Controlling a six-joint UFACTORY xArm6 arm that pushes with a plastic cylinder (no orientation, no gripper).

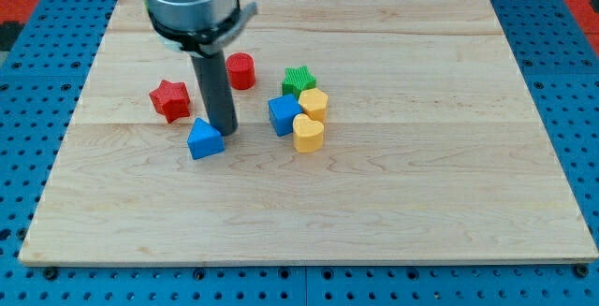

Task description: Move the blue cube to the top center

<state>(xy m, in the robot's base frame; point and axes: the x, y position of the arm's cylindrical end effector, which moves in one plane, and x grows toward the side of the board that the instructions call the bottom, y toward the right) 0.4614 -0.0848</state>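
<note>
The blue cube [284,114] sits near the board's middle, in a cluster with a green star [299,80] above it, a yellow hexagon [314,103] at its right and a yellow heart [308,133] at its lower right. My tip [225,133] rests on the board to the cube's left, about a block's width from it. The tip touches the right edge of a blue triangular block [204,139].
A red star [170,99] lies at the left. A red cylinder [241,70] stands just right of the rod, above the tip. The wooden board [374,203] lies on a blue pegboard.
</note>
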